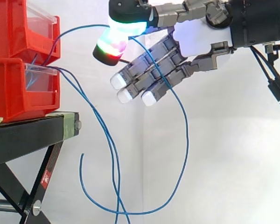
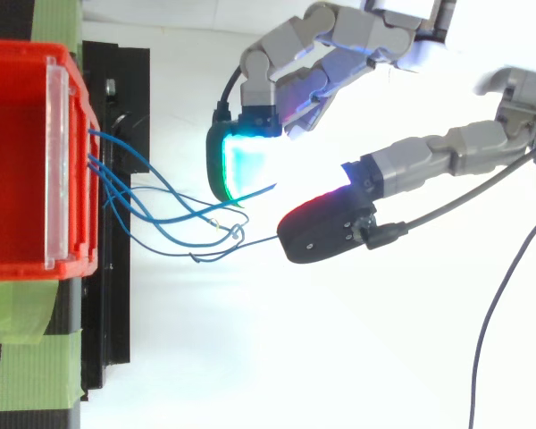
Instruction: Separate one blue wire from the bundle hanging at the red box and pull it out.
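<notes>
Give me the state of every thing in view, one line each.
hand, raised beside the red bins, one blue wire crossing it; grip unclear.
blue wire, arched from bins to hand, then looping down.
bundle, hanging from the bins' front.
red bins, stacked on the black stand.

White curtain [image 1: 224,163] behind black stand [image 1: 23,135]
</notes>
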You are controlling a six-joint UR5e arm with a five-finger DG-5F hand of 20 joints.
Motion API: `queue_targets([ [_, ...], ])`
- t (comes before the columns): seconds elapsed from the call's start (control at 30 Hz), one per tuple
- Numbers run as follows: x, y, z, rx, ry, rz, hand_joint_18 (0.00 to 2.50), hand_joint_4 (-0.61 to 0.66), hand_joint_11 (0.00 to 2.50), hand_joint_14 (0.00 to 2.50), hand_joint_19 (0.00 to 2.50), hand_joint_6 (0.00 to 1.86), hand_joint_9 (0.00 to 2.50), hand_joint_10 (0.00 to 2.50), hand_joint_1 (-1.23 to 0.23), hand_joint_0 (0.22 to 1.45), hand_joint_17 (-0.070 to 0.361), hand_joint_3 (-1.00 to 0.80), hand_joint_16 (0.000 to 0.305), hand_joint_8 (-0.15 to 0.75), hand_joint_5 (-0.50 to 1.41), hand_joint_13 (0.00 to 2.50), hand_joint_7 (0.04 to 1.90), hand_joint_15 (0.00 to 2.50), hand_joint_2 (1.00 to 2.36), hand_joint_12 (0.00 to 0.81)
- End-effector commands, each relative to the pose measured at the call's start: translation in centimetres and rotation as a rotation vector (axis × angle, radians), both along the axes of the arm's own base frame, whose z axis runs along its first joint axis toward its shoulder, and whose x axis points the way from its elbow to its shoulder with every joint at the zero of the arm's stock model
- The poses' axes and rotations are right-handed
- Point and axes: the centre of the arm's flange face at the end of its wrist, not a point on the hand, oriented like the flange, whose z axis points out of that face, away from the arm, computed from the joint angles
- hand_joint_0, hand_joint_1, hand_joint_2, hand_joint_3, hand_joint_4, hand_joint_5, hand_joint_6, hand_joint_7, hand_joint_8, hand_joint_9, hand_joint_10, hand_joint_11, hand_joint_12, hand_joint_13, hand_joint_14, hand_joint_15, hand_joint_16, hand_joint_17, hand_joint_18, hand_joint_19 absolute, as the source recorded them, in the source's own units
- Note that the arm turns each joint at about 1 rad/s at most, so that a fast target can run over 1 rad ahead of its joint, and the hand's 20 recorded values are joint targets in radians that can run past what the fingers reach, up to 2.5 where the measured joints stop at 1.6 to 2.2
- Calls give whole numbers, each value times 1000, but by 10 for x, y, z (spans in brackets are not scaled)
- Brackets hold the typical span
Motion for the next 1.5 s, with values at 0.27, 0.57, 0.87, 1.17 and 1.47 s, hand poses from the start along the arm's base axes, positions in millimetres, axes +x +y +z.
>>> queue_targets([
  [0.27, 0, 1, 1, 0, -1, 1, 734, -192, 426, 8, 452, 868, 766, 10, -785, 498, 159, -127, 71, 364, -68, 592, 1084, 461, 1277, 504],
  [0.57, 0, 1, 0, 0, 1, 1, 743, -197, 426, 8, 449, 868, 766, 12, -800, 503, 158, -121, 70, 364, -69, 599, 1094, 457, 1259, 503],
  [0.87, -2, 0, -1, -1, 14, 3, 744, -198, 427, 10, 451, 869, 769, 10, -805, 503, 159, -115, 71, 364, -68, 599, 1086, 461, 1254, 503],
  [1.17, -17, 4, -12, -49, 160, 21, 751, -199, 432, 8, 450, 868, 774, 10, -810, 503, 159, -111, 71, 364, -68, 601, 1100, 457, 1256, 503],
  [1.47, -19, 11, -14, -59, 186, 41, 752, -208, 424, 8, 450, 870, 771, 10, -815, 505, 158, -111, 70, 363, -68, 601, 1094, 451, 1251, 501],
])
